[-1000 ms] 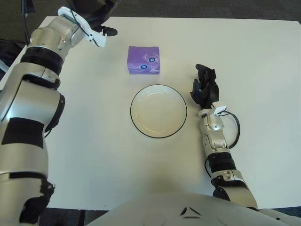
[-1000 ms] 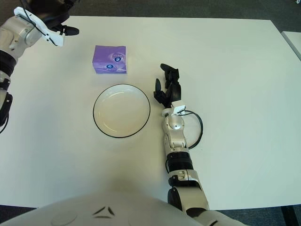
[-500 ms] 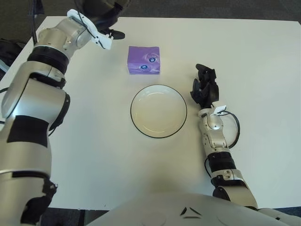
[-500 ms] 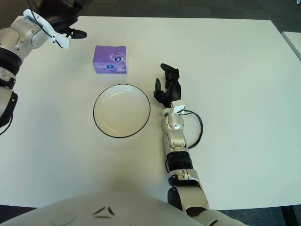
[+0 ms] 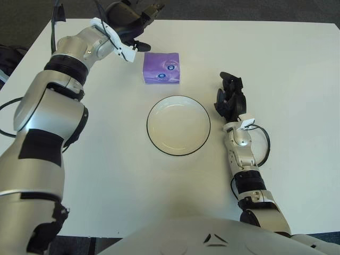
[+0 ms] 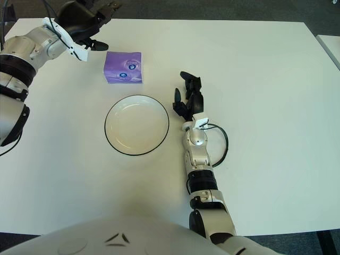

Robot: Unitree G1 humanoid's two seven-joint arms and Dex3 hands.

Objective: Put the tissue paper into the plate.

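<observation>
Nearest to me, at the lower middle of the frame, my right arm runs up over the white tabletop (image 5: 297, 79), and the right robot hand (image 5: 230, 98) sits just right of centre, its black fingers loosely relaxed and holding nothing. Just left of it, close to the fingers but not touching, lies the round cream plate with a thin black rim (image 5: 178, 125), in the centre of the frame, with nothing in it. Above the plate, a little left of its middle and clear of its rim, is the small purple tissue paper pack with white printed marks (image 5: 161, 68), lying flat on the tabletop. Farther up, in the upper left of the frame, my left arm reaches in along the left edge, and the left robot hand (image 6: 89, 20) is just beside the pack's upper left corner, apart from it as far as I can see. Its dark fingers look spread, gripping nothing.
</observation>
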